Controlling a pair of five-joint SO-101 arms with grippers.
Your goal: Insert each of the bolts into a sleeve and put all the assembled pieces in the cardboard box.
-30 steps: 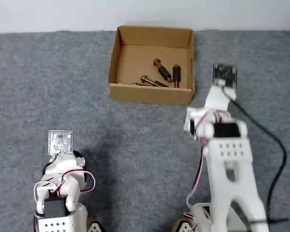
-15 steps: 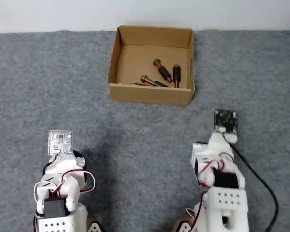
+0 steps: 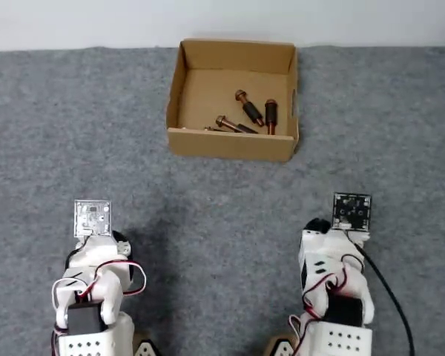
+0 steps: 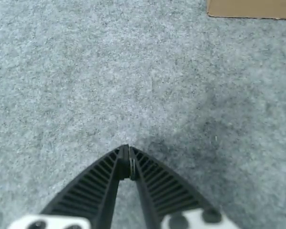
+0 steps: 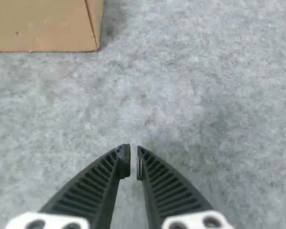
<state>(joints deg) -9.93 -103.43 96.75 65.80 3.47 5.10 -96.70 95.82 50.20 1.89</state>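
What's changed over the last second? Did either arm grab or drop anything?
The right gripper pulled back from beside the cardboard box toward its own base; its jaws are now almost shut on nothing. No grasp or release shows. The left gripper stayed parked with jaws shut, and the assembled pieces lie in the box as before.

Right tool (image 5: 132, 162): 2 black ribbed fingers (image 5: 100, 186) converge to a point, their tips drawn almost together with a thin gap between them and nothing held in that gap. The tool hangs over the counter (image 5: 205, 71), which is covered in grey, felt-like material. Cardboard box (image 5: 38, 24): 1 outer wall and 1 corner are visible, resting on the counter, well apart from the fingertips. A faint shadow lies on the counter beside that corner.
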